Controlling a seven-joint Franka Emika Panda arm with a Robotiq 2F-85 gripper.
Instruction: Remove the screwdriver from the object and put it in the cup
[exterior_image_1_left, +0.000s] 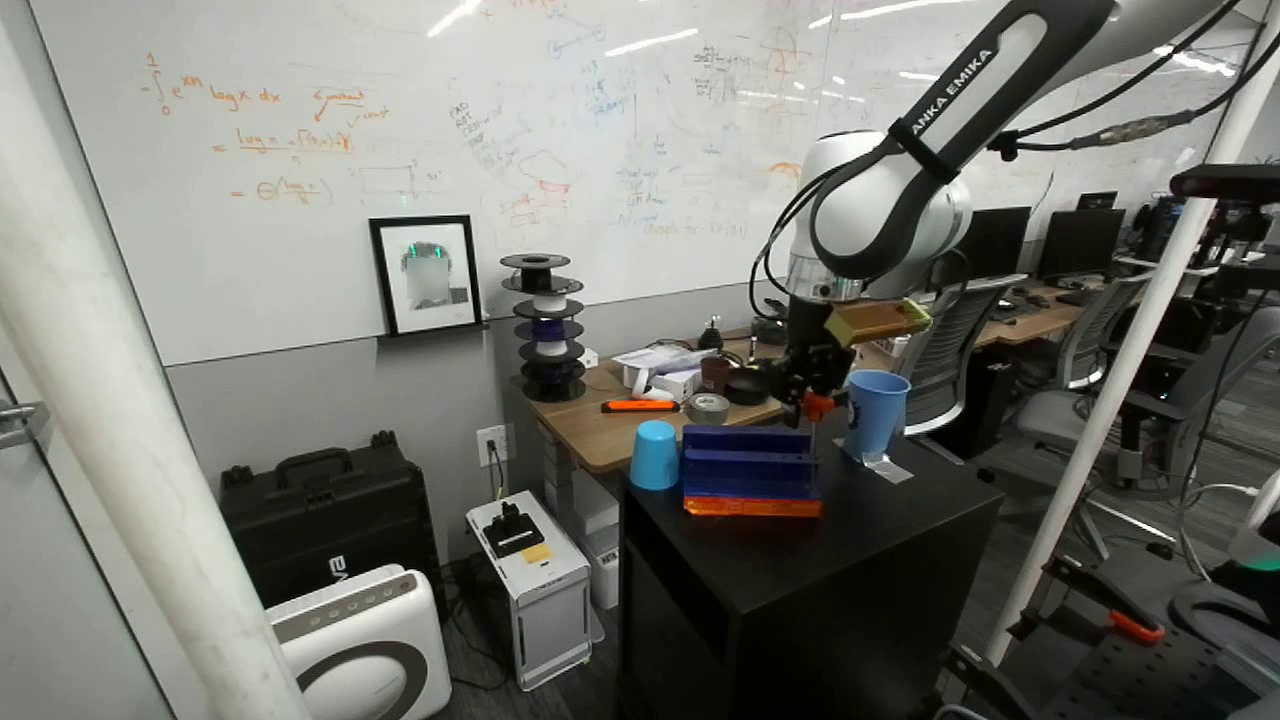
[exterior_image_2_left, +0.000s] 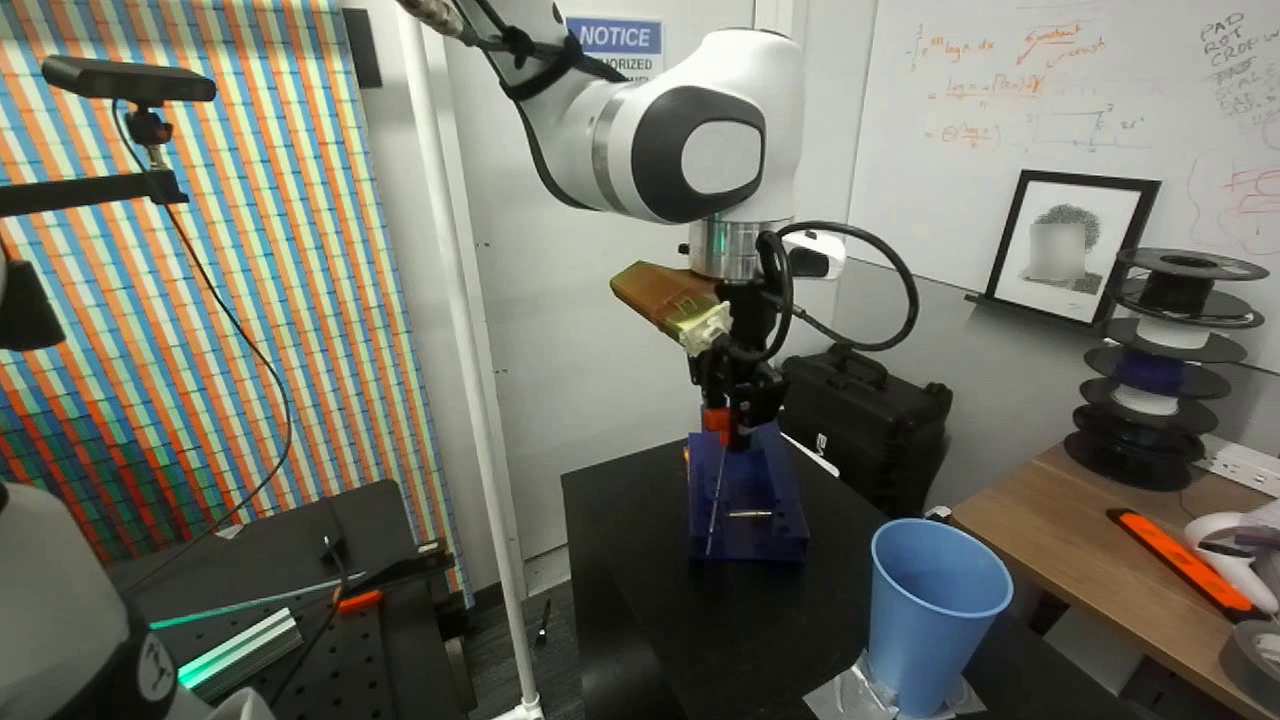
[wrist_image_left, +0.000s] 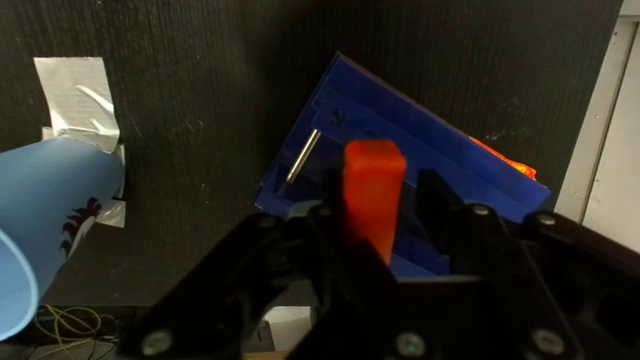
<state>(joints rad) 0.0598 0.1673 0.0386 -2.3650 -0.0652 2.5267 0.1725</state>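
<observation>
the screwdriver (exterior_image_2_left: 717, 425) stands nearly upright, leaning slightly, at the end of the dark blue holder (exterior_image_1_left: 750, 475) nearer the large blue cup (exterior_image_2_left: 930, 640), its orange-red handle (wrist_image_left: 375, 200) uppermost. the end effector (wrist_image_left: 381, 181) points down over it with the handle between its two fingers (wrist_image_left: 437, 200); in the wrist view a dark bluish strip shows between the handle and the finger on the picture's right, so they stand part-way apart, a little wider than the handle. on the other side the finger overlaps the handle, and i cannot tell whether those two touch. in an exterior view the thin shaft (exterior_image_2_left: 716, 500) runs down from the handle against the holder's blue; i cannot tell whether its tip sits in a hole. a short metal pin (wrist_image_left: 303, 156) lies across the holder at that same end. the large blue cup stands mouth up, near the holder but apart from it, with silvery tape (wrist_image_left: 75, 90) at its foot on the black bench (exterior_image_2_left: 820, 600). just beside the holder's opposite end a smaller, brighter blue cup (exterior_image_1_left: 655, 455) sits narrow end up. a wooden bench (exterior_image_1_left: 600, 442) farther back carries a roll of tape (exterior_image_1_left: 708, 408) and an orange-and-black object (exterior_image_1_left: 640, 406).
</observation>
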